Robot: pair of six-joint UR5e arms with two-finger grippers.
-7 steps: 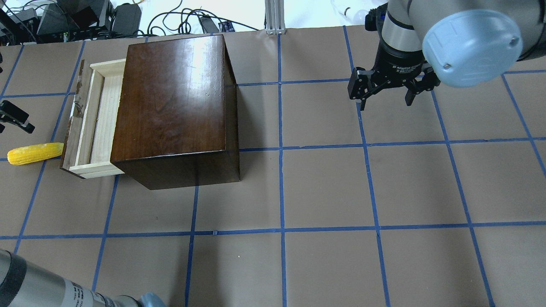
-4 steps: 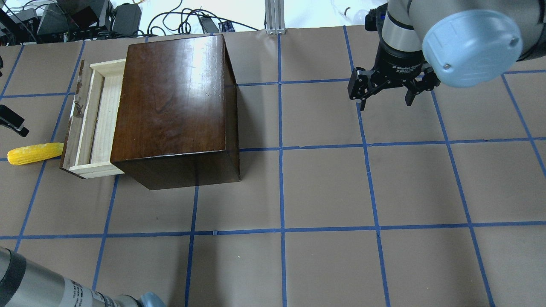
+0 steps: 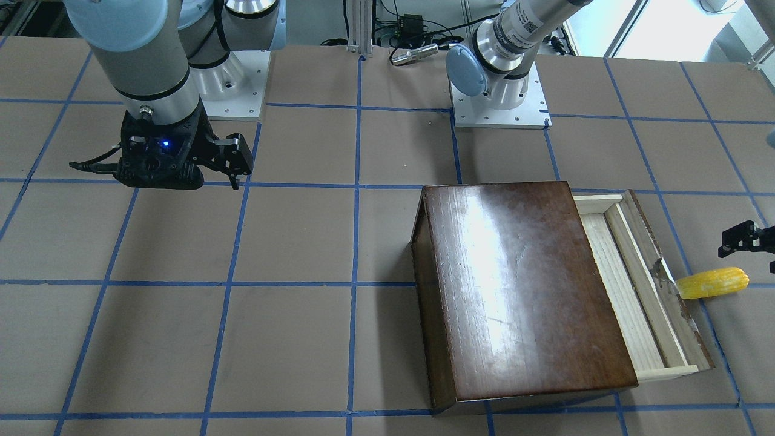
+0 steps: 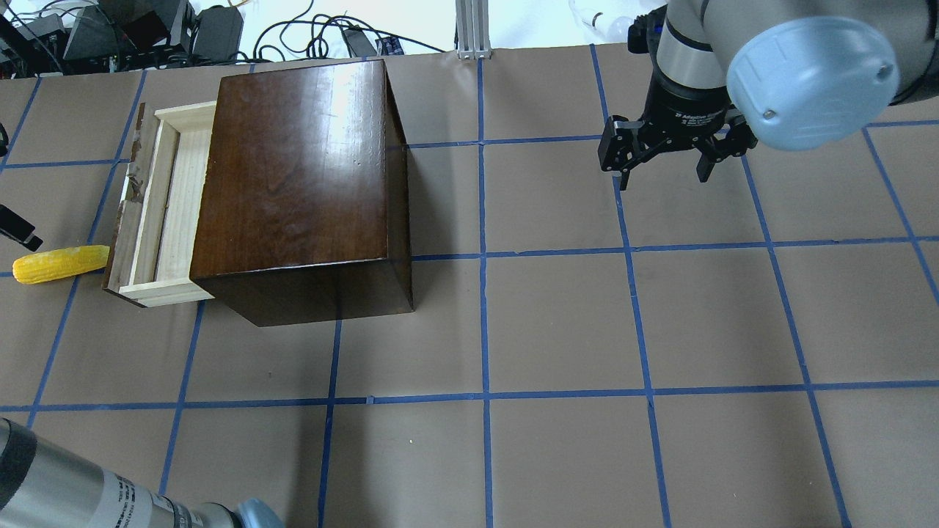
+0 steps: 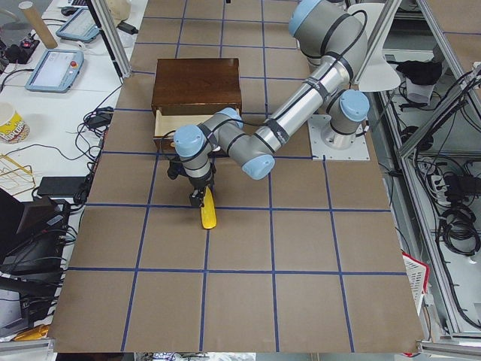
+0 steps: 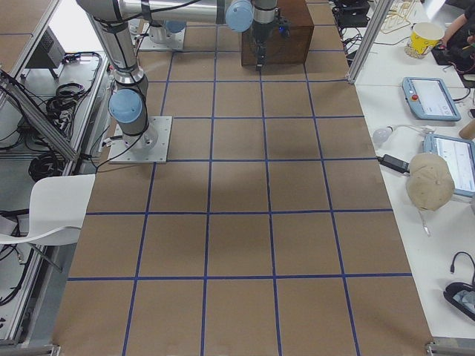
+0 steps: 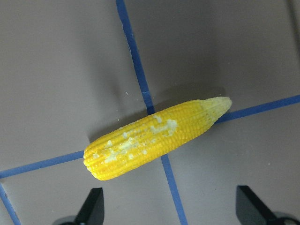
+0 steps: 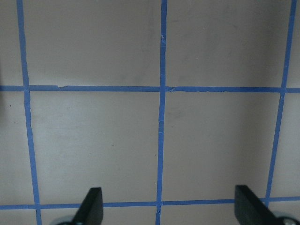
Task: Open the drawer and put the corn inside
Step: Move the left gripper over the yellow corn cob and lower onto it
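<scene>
Left gripper (image 4: 16, 227) mostly off-frame overhead.

This is a robotics lab. The table (image 6: 237, 245) is papered brown and marked into squares with blue tape (image 4: 484, 323), and steel mounting plates (image 3: 499, 112) are bolted near its robot-side edge. An aluminium frame post (image 4: 469, 29) rises at the opposite edge, with tangled cables (image 4: 301, 33) and power bricks (image 4: 218, 31) behind it. Teach pendants (image 6: 430, 98) lie on a white side bench (image 6: 371, 104) along that edge.
</scene>
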